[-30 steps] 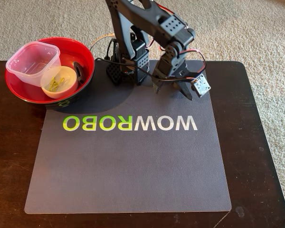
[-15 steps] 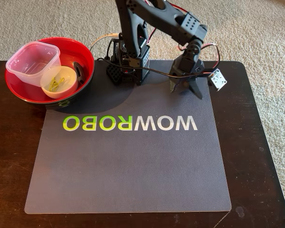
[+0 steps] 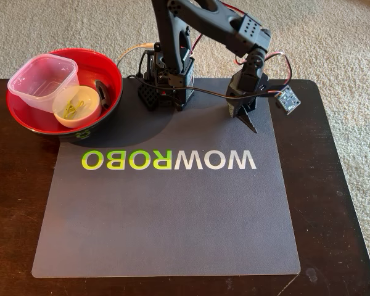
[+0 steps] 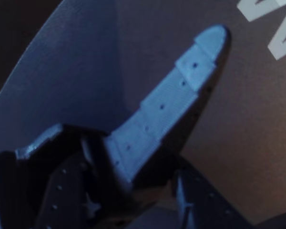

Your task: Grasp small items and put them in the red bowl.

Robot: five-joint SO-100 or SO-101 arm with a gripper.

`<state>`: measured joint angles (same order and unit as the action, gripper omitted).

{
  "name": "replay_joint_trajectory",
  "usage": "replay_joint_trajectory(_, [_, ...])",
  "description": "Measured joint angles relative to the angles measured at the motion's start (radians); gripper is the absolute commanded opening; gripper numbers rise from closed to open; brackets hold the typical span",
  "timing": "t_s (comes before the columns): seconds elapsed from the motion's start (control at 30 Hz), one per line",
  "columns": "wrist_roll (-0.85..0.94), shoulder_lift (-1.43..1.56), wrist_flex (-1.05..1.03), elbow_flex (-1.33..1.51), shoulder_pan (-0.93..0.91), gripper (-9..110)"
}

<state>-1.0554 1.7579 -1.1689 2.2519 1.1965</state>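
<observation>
I count 1 red bowl (image 3: 108, 69) w/ 1 clear tub (image 3: 42, 80), 1 white bowl (image 3: 86, 108), 1 yellow clothespin (image 3: 72, 108) inside; gripper (image 3: 250, 123) pinched closed, empty, over mat (image 3: 172, 216).

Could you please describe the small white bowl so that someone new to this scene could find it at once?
In the fixed view, find the large red bowl at the mat's far left corner. Two containers sit inside it: the small white bowl is the round, opaque one nearer the mat, holding yellow bits, and beside it is the clear square tub.
</observation>
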Motion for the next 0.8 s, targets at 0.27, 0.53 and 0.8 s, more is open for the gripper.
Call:
replay_joint_trajectory(0.27, [-0.133,0.124,-0.043,0.048,-0.328,0])
replay_joint_trajectory(0.53, [-0.229,0.256,-0.052,0.060,-0.822,0])
replay_joint_trajectory(0.8, [-0.060,0.706,-0.071,0.060,-1.120,0])
